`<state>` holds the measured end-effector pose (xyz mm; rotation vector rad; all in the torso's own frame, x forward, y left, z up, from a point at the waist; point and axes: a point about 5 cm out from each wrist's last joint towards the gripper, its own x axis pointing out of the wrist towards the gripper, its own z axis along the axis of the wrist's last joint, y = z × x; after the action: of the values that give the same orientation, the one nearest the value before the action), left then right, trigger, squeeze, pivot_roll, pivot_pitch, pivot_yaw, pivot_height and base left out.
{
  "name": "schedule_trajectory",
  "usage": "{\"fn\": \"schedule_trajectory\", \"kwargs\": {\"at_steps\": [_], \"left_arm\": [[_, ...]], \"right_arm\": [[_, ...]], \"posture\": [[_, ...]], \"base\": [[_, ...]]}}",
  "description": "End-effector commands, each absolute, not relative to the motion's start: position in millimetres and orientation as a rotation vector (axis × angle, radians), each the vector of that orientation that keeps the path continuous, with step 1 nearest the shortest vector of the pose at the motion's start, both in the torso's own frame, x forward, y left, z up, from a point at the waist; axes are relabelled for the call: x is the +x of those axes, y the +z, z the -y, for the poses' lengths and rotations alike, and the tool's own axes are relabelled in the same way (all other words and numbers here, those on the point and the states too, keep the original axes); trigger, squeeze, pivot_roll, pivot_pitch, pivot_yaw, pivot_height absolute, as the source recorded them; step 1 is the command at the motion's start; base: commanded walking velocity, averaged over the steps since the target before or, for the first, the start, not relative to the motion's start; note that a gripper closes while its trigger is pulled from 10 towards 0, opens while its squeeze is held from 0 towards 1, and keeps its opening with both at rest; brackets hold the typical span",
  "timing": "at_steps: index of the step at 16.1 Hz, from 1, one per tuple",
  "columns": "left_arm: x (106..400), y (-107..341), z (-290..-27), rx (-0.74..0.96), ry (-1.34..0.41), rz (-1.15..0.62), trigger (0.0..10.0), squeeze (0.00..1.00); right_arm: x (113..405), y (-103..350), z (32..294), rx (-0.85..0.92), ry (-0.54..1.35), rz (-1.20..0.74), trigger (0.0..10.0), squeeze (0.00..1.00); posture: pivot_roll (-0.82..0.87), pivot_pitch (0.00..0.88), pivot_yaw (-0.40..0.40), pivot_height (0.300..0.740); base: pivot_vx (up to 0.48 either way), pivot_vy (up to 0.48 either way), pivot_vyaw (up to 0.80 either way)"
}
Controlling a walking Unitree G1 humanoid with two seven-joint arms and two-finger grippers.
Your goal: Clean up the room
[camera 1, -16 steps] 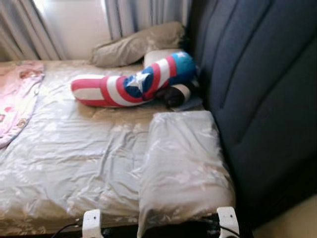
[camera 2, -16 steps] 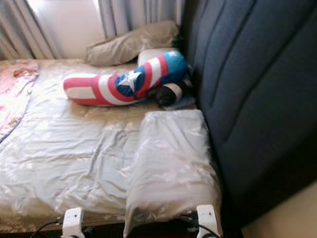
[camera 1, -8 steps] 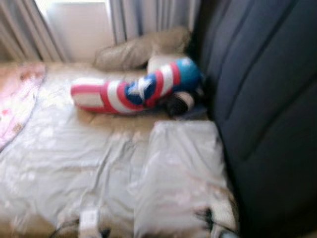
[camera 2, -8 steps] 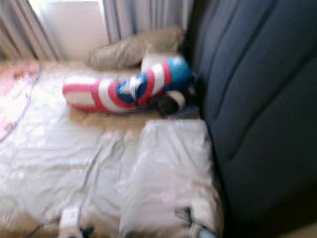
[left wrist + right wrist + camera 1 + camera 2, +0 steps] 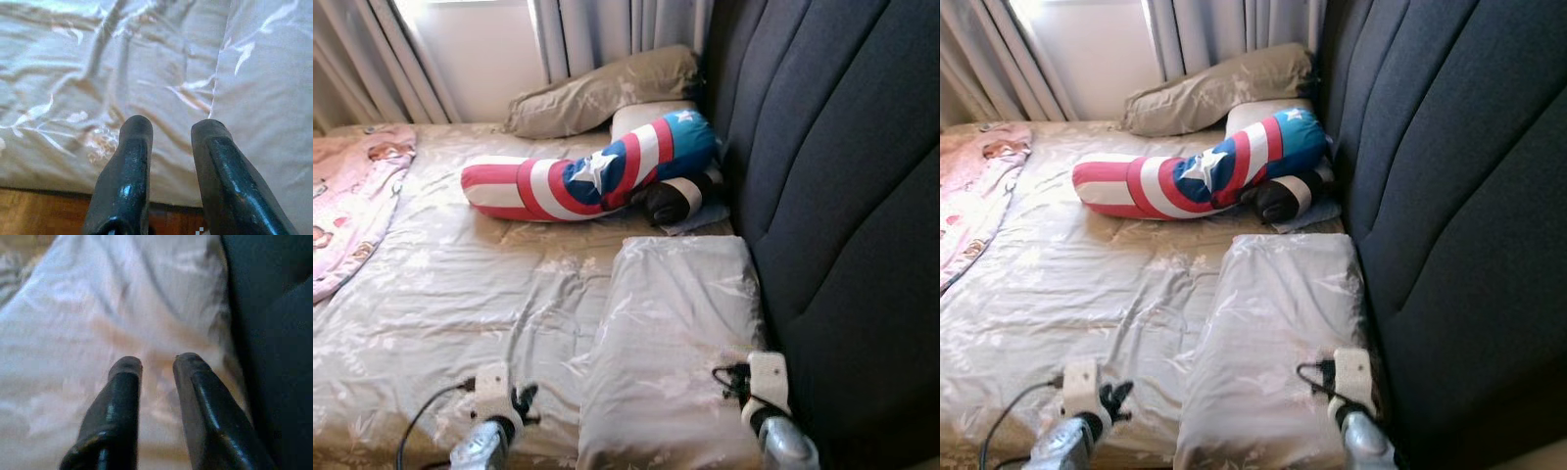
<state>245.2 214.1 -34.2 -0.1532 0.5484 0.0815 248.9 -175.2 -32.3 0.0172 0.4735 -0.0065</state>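
Reaching over the near pillow point(image 5: 675, 352) beside the headboard point(image 5: 842, 196), our left gripper point(image 5: 171, 129) and right gripper point(image 5: 157, 363) hang parted and empty; we should pinch both near corners evenly; lift without dragging the sheet point(image 5: 460, 313).
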Motion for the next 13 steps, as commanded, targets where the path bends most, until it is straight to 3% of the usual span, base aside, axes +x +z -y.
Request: {"fn": "schedule_trajectory", "kwargs": {"at_steps": [1, 8, 9, 10, 13], "left_arm": [[245, -32, -218, -0.153, 0.081, -0.529, 10.0, 0.0], [265, -14, -210, -0.172, 0.034, -0.41, 10.0, 0.0], [275, -5, -206, -0.185, 0.032, -0.365, 10.0, 0.0], [278, -2, -204, -0.188, 0.024, -0.351, 10.0, 0.0], [285, 5, -191, -0.165, -0.03, -0.318, 10.0, 0.0]], "right_arm": [[252, -29, 176, 0.022, -0.024, -0.444, 10.0, 1.0], [245, -33, 185, -0.007, -0.13, -0.461, 10.0, 1.0], [248, -31, 186, -0.013, -0.133, -0.453, 10.0, 0.76], [248, -30, 186, -0.012, -0.136, -0.449, 10.0, 0.0], [250, -29, 186, 0.011, -0.142, -0.438, 10.0, 0.0]], "posture": [[-0.05, 0.0, 0.014, 0.74], [-0.04, 0.0, 0.015, 0.74], [-0.05, 0.0, 0.016, 0.74], [-0.05, 0.0, 0.016, 0.74], [-0.05, 0.0, 0.01, 0.74]], "base": [[0.0, 0.0, 0.0], [0.0, 0.0, 0.0], [0.0, 0.0, 0.0], [0.0, 0.0, 0.0], [0.0, 0.0, 0.0]]}}
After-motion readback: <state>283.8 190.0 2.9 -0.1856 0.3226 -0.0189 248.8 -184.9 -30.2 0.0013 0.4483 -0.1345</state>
